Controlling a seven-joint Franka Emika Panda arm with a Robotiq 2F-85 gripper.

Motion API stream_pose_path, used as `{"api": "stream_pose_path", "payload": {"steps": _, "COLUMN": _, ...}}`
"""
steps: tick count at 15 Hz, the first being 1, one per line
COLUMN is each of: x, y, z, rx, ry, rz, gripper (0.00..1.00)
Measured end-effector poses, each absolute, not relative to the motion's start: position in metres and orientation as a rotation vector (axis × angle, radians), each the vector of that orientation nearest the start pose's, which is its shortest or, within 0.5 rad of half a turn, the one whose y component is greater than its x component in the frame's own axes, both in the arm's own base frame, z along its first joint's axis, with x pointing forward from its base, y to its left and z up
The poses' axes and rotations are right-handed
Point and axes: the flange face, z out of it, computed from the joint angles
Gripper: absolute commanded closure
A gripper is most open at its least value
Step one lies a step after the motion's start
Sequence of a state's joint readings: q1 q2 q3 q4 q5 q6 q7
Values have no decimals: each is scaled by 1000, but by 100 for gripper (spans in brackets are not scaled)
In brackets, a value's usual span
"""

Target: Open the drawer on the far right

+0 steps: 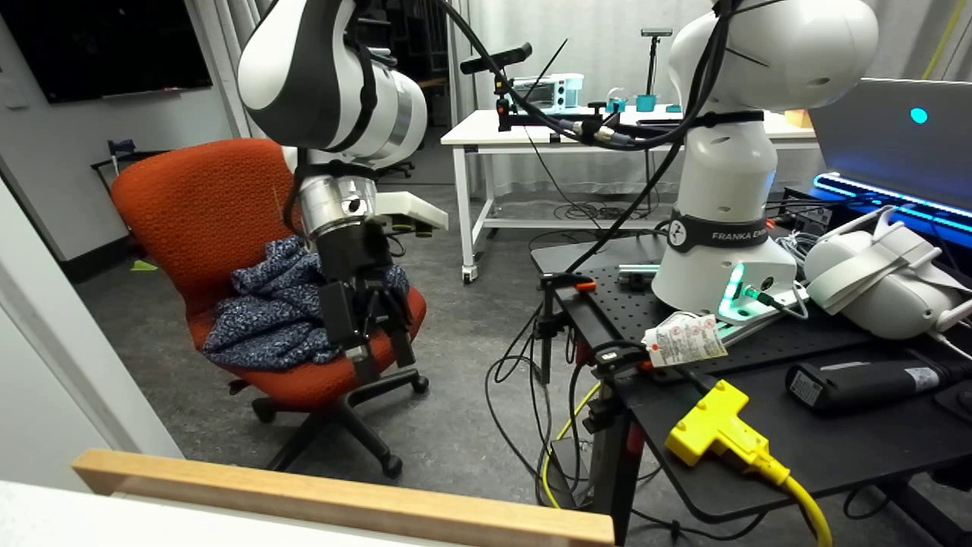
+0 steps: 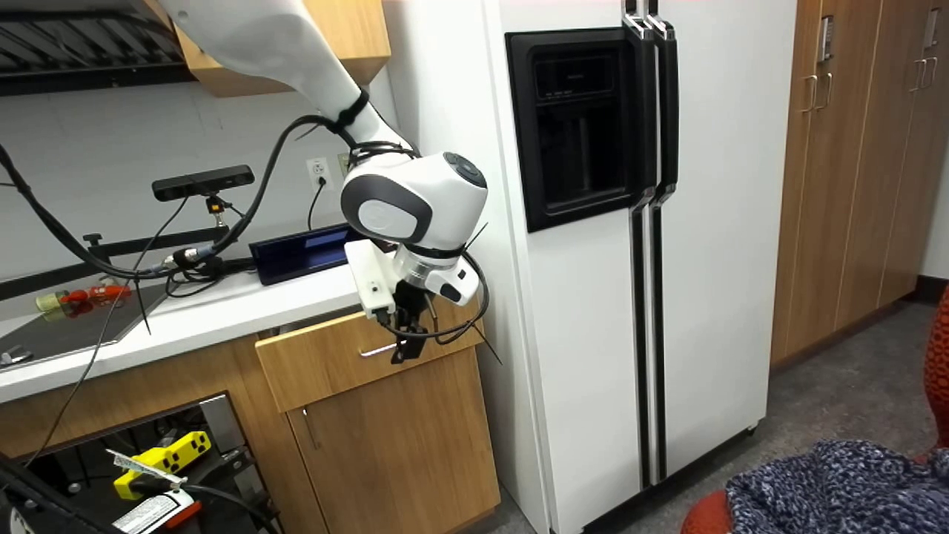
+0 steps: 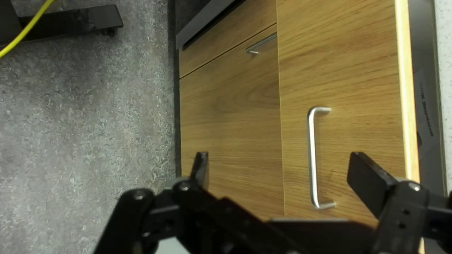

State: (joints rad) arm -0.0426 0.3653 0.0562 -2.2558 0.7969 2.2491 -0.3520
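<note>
Wooden drawer (image 2: 319, 363) partly open under the white desk (image 2: 230, 308), just beside the refrigerator (image 2: 712, 259), gripper (image 3: 282, 167) facing it, jaws spread wide, metal handle (image 3: 312, 155) visible between them from the wrist.

In an exterior view there is one white fridge (image 2: 726, 259) w/ black handles (image 2: 669, 111). Just beside it stands a wood base cab. (image 2: 408, 445), under the white countertop (image 2: 245, 304). A wood wall cab. (image 2: 356, 30) hangs above, & on the pale wall (image 2: 245, 126) is an outlet (image 2: 317, 169). On the fridge's other side are tall wood cabs. (image 2: 852, 208)

In an exterior view, an orange office chair (image 1: 205, 197) stands on the dk. grey floor (image 1: 448, 441). Farther back are a white table (image 1: 469, 137) & light curtains (image 1: 611, 38); at left a blk. panel (image 1: 106, 45) is on the grey wall (image 1: 61, 175).
</note>
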Motion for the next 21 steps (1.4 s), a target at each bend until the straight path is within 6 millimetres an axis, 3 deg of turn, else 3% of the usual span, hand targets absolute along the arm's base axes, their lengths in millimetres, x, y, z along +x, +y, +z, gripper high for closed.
{"api": "stream_pose_path", "payload": {"steps": 11, "x": 504, "y": 40, "z": 124, "rx": -2379, "ry": 210, "rz": 305, "gripper": 0}}
{"api": "stream_pose_path", "payload": {"steps": 21, "x": 512, "y": 61, "z": 104, "rx": -2197, "ry": 70, "rz": 341, "gripper": 0}}
